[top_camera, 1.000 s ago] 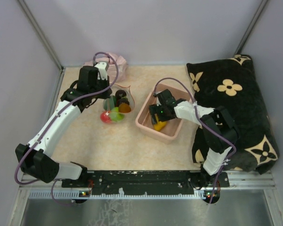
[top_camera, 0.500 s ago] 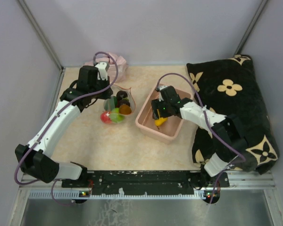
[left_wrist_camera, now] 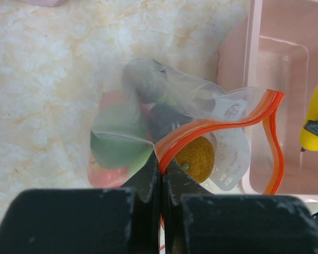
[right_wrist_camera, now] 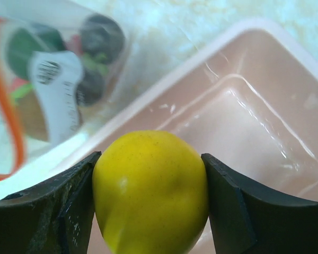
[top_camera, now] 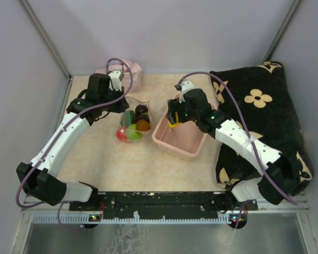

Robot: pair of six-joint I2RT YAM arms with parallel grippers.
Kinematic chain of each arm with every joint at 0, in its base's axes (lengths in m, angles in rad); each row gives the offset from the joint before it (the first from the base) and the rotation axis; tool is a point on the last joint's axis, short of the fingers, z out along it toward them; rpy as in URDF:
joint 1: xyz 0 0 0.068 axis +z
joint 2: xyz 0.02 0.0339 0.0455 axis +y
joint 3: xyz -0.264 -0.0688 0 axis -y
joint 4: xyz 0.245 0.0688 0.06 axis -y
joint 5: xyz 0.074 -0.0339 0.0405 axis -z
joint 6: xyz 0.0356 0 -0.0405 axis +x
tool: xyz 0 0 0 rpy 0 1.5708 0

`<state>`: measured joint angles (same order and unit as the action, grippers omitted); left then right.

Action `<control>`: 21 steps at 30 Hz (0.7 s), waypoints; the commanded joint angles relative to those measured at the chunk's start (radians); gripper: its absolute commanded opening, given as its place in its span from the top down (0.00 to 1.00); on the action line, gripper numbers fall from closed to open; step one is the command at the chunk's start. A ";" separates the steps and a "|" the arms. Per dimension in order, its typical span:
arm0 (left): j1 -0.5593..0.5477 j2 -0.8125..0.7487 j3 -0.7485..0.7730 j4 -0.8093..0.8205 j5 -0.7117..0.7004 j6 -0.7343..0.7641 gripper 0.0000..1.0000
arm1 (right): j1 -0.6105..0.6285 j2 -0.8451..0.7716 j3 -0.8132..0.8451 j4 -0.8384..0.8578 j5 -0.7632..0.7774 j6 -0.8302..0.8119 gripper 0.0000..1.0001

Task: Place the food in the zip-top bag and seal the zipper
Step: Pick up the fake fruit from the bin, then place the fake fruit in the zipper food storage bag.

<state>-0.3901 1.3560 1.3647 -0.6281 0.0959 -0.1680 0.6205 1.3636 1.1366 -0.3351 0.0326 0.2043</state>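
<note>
The clear zip-top bag (top_camera: 132, 123) lies left of the pink tub (top_camera: 186, 144). It holds a red apple, a green apple, dark balls and a brown piece (left_wrist_camera: 195, 159). Its red-orange zipper (left_wrist_camera: 217, 124) curves open toward the tub. My left gripper (left_wrist_camera: 161, 174) is shut on the zipper edge of the bag (left_wrist_camera: 148, 132). My right gripper (right_wrist_camera: 151, 201) is shut on a yellow toy fruit (right_wrist_camera: 151, 190) and holds it above the tub's left part (right_wrist_camera: 244, 132), close to the bag's mouth (right_wrist_camera: 47, 79). It also shows in the top view (top_camera: 173, 123).
A pink cloth (top_camera: 128, 70) lies at the back left against the wall. A black cushion with cream flowers (top_camera: 265, 121) fills the right side. The tub's inside looks bare in the right wrist view. Grey walls close the back and sides.
My right gripper has lifted the yellow fruit out of the tub and moved it back and left toward the bag. The left gripper has hardly moved, and the bag has shifted slightly.
</note>
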 commanded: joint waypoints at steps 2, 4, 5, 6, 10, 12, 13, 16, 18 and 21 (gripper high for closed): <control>0.005 0.008 0.057 -0.005 0.040 -0.023 1.00 | 0.081 -0.104 0.076 0.165 0.039 -0.030 0.65; 0.006 0.017 0.069 -0.016 0.055 -0.029 1.00 | 0.116 -0.121 0.074 0.240 0.041 -0.047 0.65; 0.006 0.020 0.074 -0.023 0.058 -0.032 1.00 | 0.136 -0.126 0.070 0.283 0.041 -0.067 0.65; 0.006 0.025 0.079 -0.028 0.060 -0.035 1.00 | 0.160 -0.126 0.062 0.326 0.040 -0.091 0.65; 0.006 0.039 0.091 -0.046 0.087 -0.047 1.00 | 0.261 -0.095 0.047 0.476 0.045 -0.243 0.65; 0.006 0.046 0.095 -0.059 0.098 -0.052 1.00 | 0.285 -0.071 0.036 0.546 0.047 -0.312 0.65; 0.006 0.050 0.097 -0.063 0.104 -0.053 1.00 | 0.293 -0.060 0.026 0.584 0.047 -0.332 0.65; 0.006 0.061 0.104 -0.078 0.120 -0.061 1.00 | 0.313 -0.034 -0.005 0.702 0.053 -0.384 0.65; 0.005 0.066 0.108 -0.085 0.130 -0.068 1.00 | 0.325 -0.012 -0.039 0.780 0.077 -0.422 0.65; 0.006 0.071 0.109 -0.092 0.148 -0.075 1.00 | 0.332 0.034 -0.071 0.846 0.098 -0.454 0.63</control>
<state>-0.3901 1.4216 1.4303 -0.7063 0.1974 -0.2211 0.9318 1.3479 1.0958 0.3069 0.0853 -0.1570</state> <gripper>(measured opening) 0.007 0.695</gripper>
